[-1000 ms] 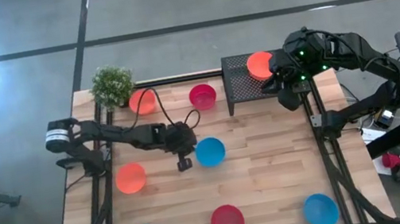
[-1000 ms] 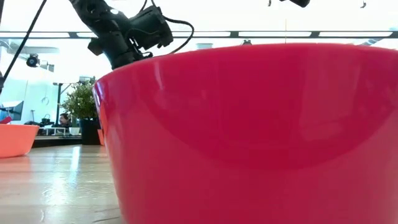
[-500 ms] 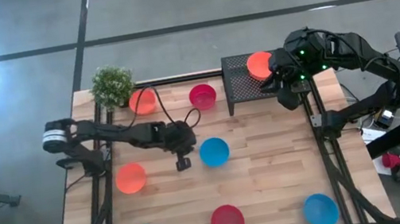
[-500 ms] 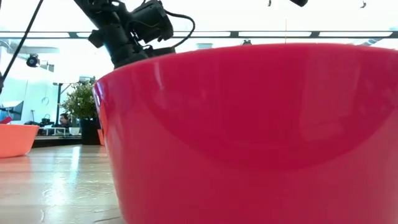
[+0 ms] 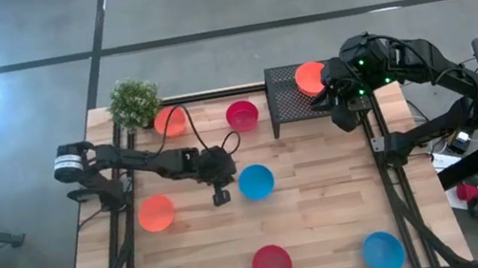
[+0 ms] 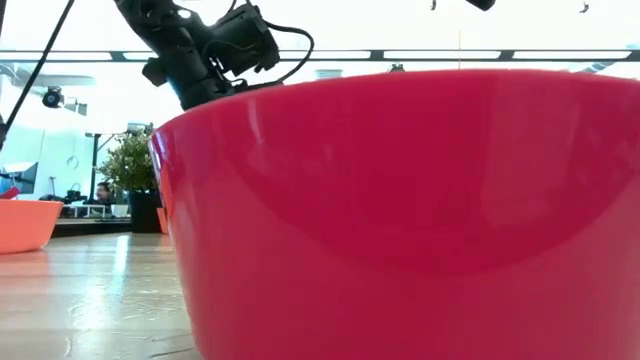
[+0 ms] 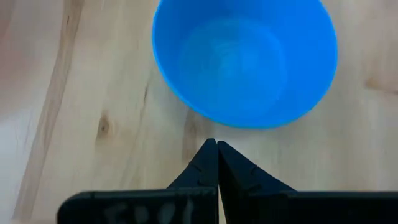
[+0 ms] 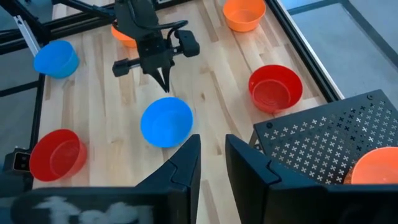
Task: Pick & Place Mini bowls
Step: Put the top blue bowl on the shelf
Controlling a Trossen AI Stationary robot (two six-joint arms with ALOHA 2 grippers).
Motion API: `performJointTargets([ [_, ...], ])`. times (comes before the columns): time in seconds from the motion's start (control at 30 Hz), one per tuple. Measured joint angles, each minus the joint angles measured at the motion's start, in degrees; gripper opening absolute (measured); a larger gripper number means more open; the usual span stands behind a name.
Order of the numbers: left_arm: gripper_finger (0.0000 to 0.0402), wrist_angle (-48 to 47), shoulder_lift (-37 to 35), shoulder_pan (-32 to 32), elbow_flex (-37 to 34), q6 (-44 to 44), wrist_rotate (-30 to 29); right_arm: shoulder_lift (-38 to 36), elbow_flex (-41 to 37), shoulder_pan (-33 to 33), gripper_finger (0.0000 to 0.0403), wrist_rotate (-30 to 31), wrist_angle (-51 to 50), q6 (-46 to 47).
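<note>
High cam looks straight down on the whole bench (image 5: pixel 317 199). Low cam sits at bench level, nose right up against a red bowl (image 6: pixel 400 220). Left wrist cam hangs close above the blue bowl (image 7: pixel 245 59), which the right wrist cam also catches from farther off.

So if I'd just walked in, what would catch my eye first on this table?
Probably the bright mini bowls in blue, red and orange, scattered across the wooden table. Next, the left gripper, shut, poised mid-table beside a blue bowl without touching it. At the far right, the right gripper hangs by a black perforated stand carrying an orange bowl; a small green plant marks the far left corner.
</note>
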Motion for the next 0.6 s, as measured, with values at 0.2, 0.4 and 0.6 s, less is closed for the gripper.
performJointTargets([
  [0.2, 0.0, 0.66, 2.27, -0.15, -0.05, -0.35, -0.04, 0.0, 0.0, 0.0, 0.0072, 0.0, 0.09, 0.13],
  [0.4, 0.0, 3.45, 4.37, -0.37, 0.47, -0.63, 0.28, 0.0, 0.0, 0.0, 0.0064, 0.0, 0.12, 0.13],
  [0.6, 0.0, 5.98, 5.53, -0.52, 2.14, -0.11, 0.62, -0.01, 0.0, 0.0, 0.0066, 0.0, 0.44, 0.11],
])
